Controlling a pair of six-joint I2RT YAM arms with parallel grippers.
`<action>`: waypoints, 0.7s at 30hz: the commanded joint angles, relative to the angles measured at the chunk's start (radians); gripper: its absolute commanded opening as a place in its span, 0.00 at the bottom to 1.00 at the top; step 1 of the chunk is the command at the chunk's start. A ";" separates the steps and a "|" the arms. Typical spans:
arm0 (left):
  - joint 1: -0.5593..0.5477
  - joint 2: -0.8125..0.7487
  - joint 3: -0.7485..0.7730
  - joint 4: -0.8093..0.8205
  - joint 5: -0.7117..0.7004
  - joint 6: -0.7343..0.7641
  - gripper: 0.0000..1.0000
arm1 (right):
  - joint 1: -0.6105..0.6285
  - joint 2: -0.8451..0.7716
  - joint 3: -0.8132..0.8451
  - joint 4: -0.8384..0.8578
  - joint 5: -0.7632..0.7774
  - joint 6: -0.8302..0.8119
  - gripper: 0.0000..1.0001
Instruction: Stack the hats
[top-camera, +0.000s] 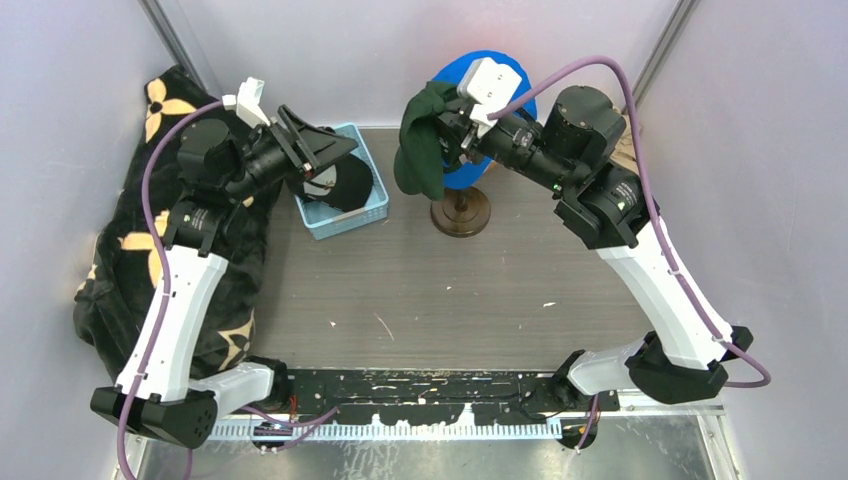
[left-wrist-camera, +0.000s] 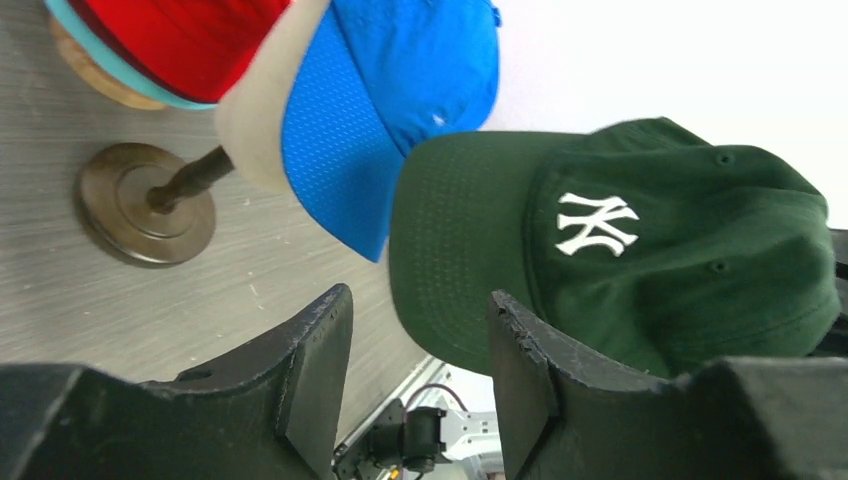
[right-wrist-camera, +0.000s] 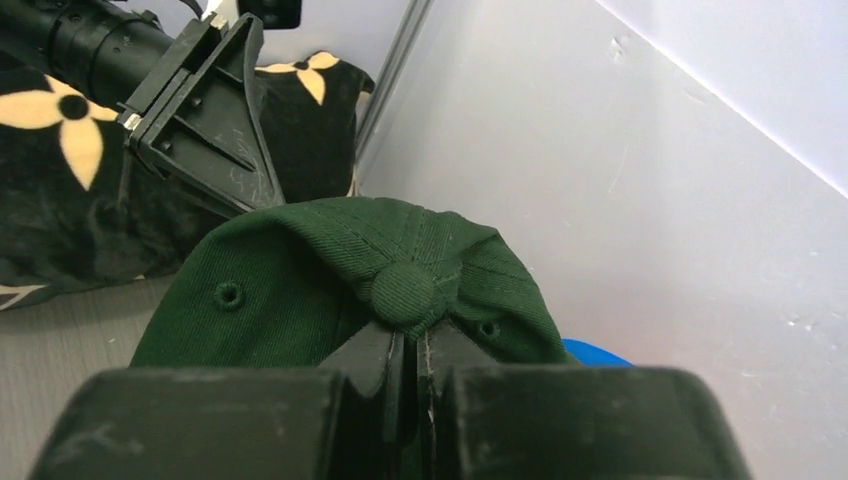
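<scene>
**Right arm holding the green NY cap beside the hat stand**

The right gripper (right-wrist-camera: 415, 345) is pinching the dark green fabric baseball cap with the white "NY" logo (top-camera: 420, 150) at the crown, its two fingers closing tight on the cloth just below the top button. The cap is hanging in the air with its brim pointing downward, just beside the stack on the stand with the round dark wooden base (top-camera: 461, 212) at the far middle of the grey wood-grain table (top-camera: 450, 290).

On that stand, the left wrist view is showing a bright blue mesh-sided baseball cap (left-wrist-camera: 400, 90) sitting over a smooth cream form (left-wrist-camera: 255, 110). A red fabric hat (left-wrist-camera: 190, 40) and a teal brim (left-wrist-camera: 110, 65) are showing in a separate pile beyond the stand. The green cap's brim is overlapping the blue cap's edge in this view; whether they are touching is not clear.

The left gripper (top-camera: 325, 150) is hovering over the light blue plastic basket (top-camera: 350, 220) at the far left, its fingers spread wide and gripping nothing. A black cap (top-camera: 350, 185) is lying inside that basket, partly hidden by the gripper.

A black blanket with cream flower shapes (top-camera: 130, 280) is lying along the left wall, under the left arm.
</scene>
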 joint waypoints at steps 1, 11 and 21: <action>0.001 -0.039 -0.055 0.217 0.130 -0.088 0.53 | -0.009 -0.018 -0.009 0.099 -0.101 0.062 0.01; 0.001 -0.043 -0.190 0.388 0.207 -0.183 0.55 | -0.009 -0.012 -0.034 0.130 -0.181 0.105 0.01; 0.001 -0.041 -0.327 0.607 0.230 -0.350 0.56 | -0.012 0.017 -0.029 0.152 -0.213 0.121 0.01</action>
